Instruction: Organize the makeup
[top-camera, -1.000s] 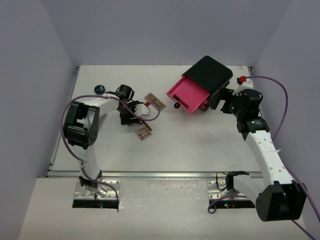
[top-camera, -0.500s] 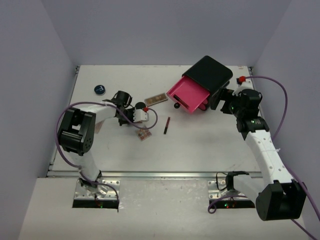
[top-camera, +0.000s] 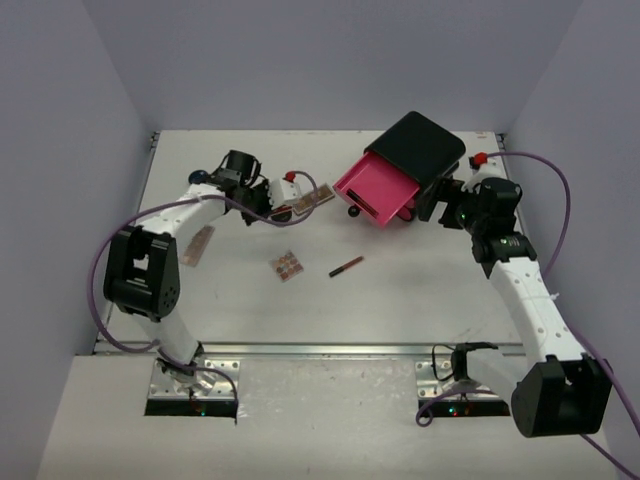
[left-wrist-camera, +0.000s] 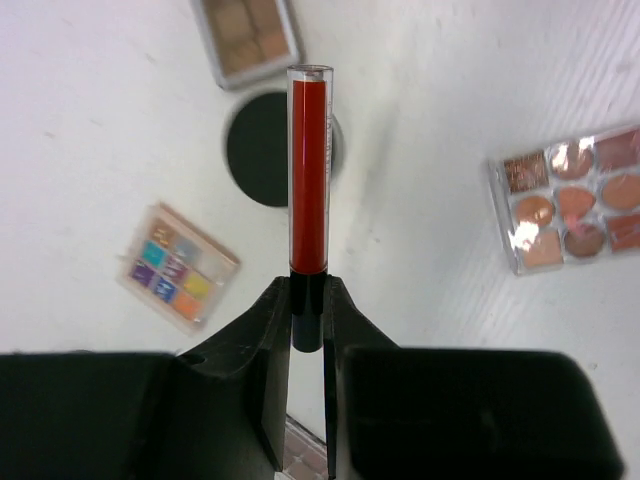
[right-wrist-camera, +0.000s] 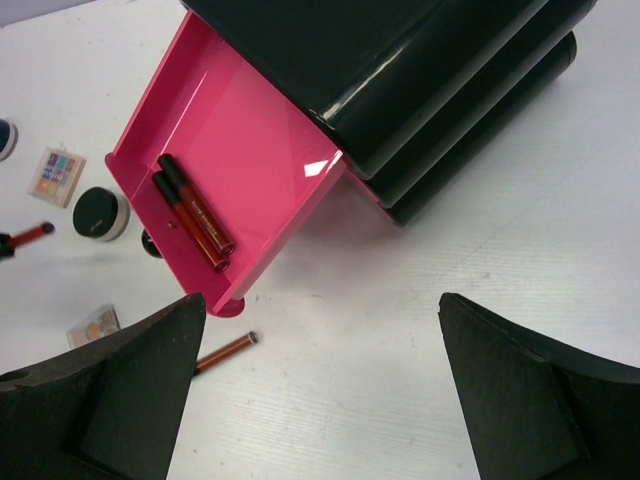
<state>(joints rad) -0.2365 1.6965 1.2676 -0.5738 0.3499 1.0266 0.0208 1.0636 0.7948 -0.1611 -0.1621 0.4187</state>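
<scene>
The left claw (left-wrist-camera: 307, 300) clamps the black cap of a red tube (left-wrist-camera: 309, 170) above the desk (left-wrist-camera: 430, 120). The right claw (right-wrist-camera: 320, 390) gapes wide near the pink drawer (right-wrist-camera: 260, 110), where two red sticks (right-wrist-camera: 195, 215) lie.

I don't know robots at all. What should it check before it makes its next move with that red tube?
1. Left claw shut on the red tube: ok.
2. Tube held by its dark end, sticking straight out of the claw: ok.
3. Pink drawer pulled open: ok.
4. Free room in the drawer beside the two sticks lying in it: ok.
5. Right claw open and holding nothing: ok.
6. All makeup put away: not ok; a stick lies loose outside the drawer.
</scene>
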